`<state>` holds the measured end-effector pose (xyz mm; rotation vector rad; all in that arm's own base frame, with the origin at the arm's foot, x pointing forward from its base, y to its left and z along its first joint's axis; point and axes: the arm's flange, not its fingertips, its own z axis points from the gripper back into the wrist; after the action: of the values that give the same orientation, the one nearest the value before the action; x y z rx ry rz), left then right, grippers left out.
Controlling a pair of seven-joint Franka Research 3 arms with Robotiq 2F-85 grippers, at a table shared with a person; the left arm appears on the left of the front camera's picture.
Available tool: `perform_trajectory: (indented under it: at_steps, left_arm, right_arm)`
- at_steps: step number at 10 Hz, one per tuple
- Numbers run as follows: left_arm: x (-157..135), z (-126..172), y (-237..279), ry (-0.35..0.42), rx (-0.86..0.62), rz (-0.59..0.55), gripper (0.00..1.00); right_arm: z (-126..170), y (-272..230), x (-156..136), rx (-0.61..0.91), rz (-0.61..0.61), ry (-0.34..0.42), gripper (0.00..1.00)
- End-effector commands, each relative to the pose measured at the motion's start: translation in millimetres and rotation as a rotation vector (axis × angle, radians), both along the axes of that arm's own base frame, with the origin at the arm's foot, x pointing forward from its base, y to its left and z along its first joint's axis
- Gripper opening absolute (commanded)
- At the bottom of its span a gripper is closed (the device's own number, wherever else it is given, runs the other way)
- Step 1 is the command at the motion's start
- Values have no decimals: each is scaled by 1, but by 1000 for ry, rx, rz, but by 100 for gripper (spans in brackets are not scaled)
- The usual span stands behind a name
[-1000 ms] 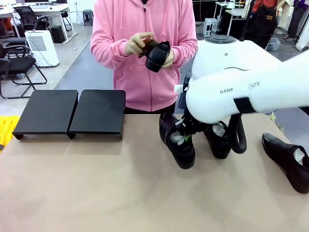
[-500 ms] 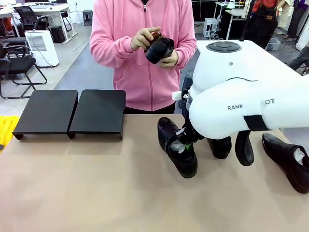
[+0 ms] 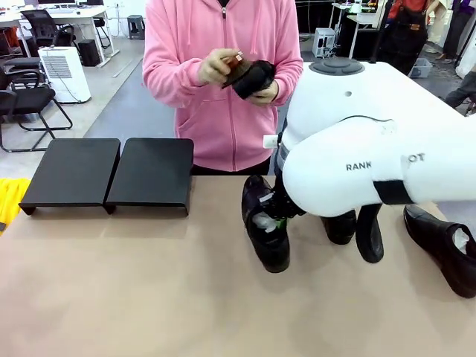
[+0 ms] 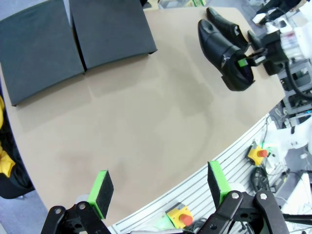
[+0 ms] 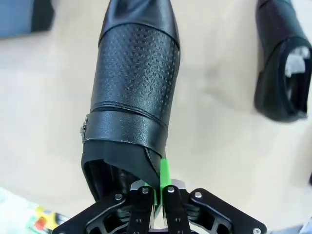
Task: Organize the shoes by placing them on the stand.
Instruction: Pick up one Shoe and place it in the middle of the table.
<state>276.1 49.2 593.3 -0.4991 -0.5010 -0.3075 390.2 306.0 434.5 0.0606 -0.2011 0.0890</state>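
Note:
My right gripper (image 5: 160, 189) is shut on the heel rim of a glossy black shoe (image 5: 134, 87), whose toe points away from the camera. In the front view this shoe (image 3: 265, 234) hangs tilted from the right gripper (image 3: 280, 220) at the table's middle right. A second shoe (image 3: 341, 226) stands behind the arm, and a third shoe (image 3: 444, 245) lies at the far right. The person holds one more shoe (image 3: 253, 78) at chest height. The black stand (image 3: 111, 172) sits at the back left with nothing on it. My left gripper (image 4: 158, 187) hovers open high above the table's near edge.
The person in a pink hoodie (image 3: 223, 111) stands at the far side and rubs the held shoe with a small reddish-brown object (image 3: 235, 62). My white right arm (image 3: 372, 160) spans the table's right half. Bare tabletop (image 3: 149, 282) lies between the stand and the shoes.
The right gripper has shifted the held shoe slightly left and turned it. The person has moved the shoe and brown object about in their hands. The left gripper stays open.

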Motion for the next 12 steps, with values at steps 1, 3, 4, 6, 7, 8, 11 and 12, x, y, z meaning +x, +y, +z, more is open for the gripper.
perform_trajectory:
  at_steps: [1,3,4,6,7,8,11,12]
  left_arm:
    - [-1,1,1,-8,-8,-18,100]
    - [-1,1,1,-8,-8,-18,100]
    - [-1,1,1,-8,-8,-18,100]
    - [-1,1,1,-8,-8,-18,100]
    - [-1,1,1,-8,-8,-18,100]
    - [-1,1,1,-8,-8,-18,100]
    - [-1,1,1,-8,-8,-18,100]
    - [-1,1,1,-8,-8,-18,100]
  right_arm:
    - [18,25,-41,56,-109,-34,0]
    - [2,47,-47,117,-135,37,0]
    - [-17,64,-51,127,-119,66,0]
    - [-48,86,-52,182,-89,55,0]
    - [-57,90,-48,193,-71,82,0]
    - [-65,94,-41,205,-34,107,0]
    - [-82,100,-27,210,-38,158,0]
    - [-82,98,-27,211,-36,175,7]
